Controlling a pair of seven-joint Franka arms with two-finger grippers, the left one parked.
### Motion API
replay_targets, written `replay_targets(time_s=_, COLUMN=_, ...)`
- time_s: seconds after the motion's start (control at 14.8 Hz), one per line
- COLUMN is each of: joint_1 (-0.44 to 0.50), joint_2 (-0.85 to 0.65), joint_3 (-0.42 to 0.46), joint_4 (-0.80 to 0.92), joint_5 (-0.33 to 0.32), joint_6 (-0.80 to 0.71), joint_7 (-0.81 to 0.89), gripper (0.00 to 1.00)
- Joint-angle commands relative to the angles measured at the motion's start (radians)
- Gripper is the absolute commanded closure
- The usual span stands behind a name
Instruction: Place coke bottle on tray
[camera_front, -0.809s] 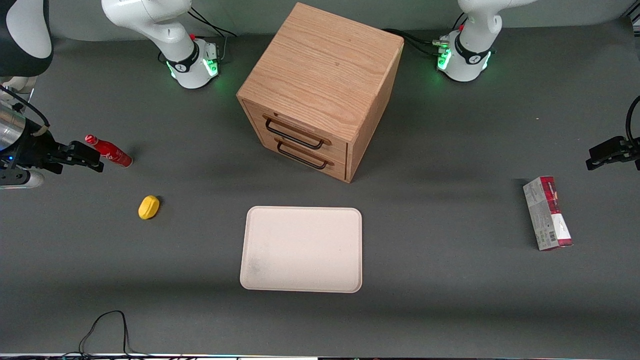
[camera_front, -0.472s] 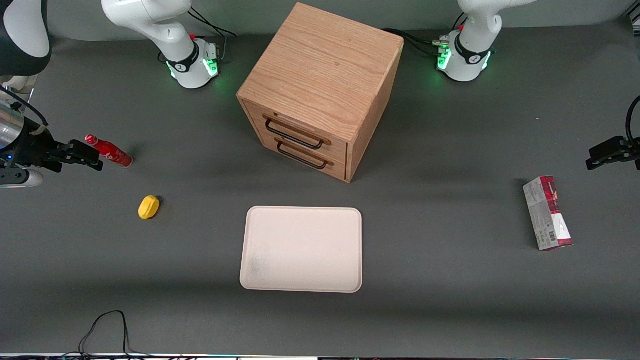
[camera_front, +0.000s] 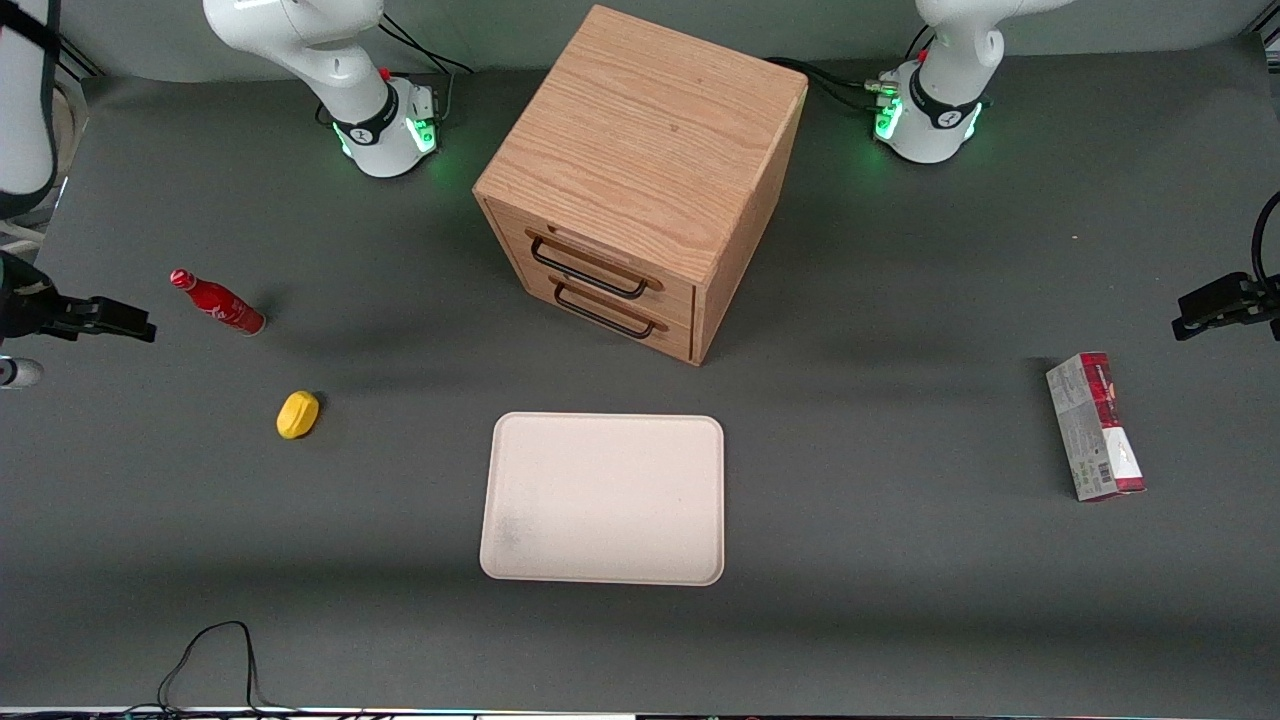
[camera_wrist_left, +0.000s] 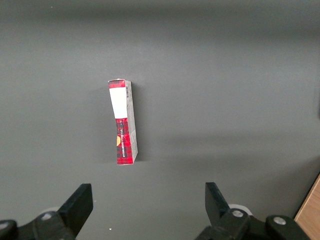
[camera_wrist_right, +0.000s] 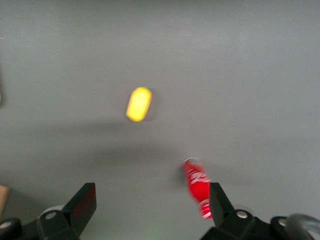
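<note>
Pulled back from the bottle (camera_front: 216, 302) toward the table's (camera_front: 900, 620) edge, the gripper (camera_front: 135, 325) hangs empty, fingers apart.

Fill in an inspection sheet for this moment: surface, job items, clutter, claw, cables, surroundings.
Surface: dark grey table, no spills seen.
Job items: coke bottle stands on the table toward the working arm's end, apart from the tray, which holds nothing.
Clutter: yellow object nearer the front camera than the bottle; wooden drawer cabinet with both drawers shut; red-and-grey carton toward the parked arm's end.
Claw: claw open, holding nothing, beside the bottle.
Cables: black cable loop at the table's near edge; leads at both arm bases.
Surroundings: nothing seen.
</note>
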Motion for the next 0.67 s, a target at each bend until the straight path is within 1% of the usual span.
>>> replay_targets(time_s=0.0, joint_1=0.005, joint_2=-0.112, joint_3=-0.087, joint_4=-0.246, joint_5=-0.012, joint_6=0.199, joint_7=-0.149, gripper=0.00)
replay_targets(time_s=0.2, joint_1=0.005, joint_2=-0.198, joint_3=-0.161, joint_4=-0.496, joint_5=-0.012, joint_6=0.432, joint_7=-0.216, gripper=0.00)
replay_targets(time_s=0.27, joint_1=0.005, joint_2=-0.216, joint_3=-0.182, joint_4=-0.557, joint_5=-0.012, joint_6=0.487, joint_7=-0.237, gripper=0.00)
replay_targets(time_s=0.4, joint_1=0.005, joint_2=-0.239, joint_3=-0.212, joint_4=-0.650, joint_5=-0.014, joint_6=0.572, joint_7=-0.262, gripper=0.00)
replay_targets(time_s=0.61, joint_1=0.005, joint_2=-0.248, joint_3=-0.222, joint_4=-0.771, joint_5=-0.023, joint_6=0.705, joint_7=-0.266, gripper=0.00)
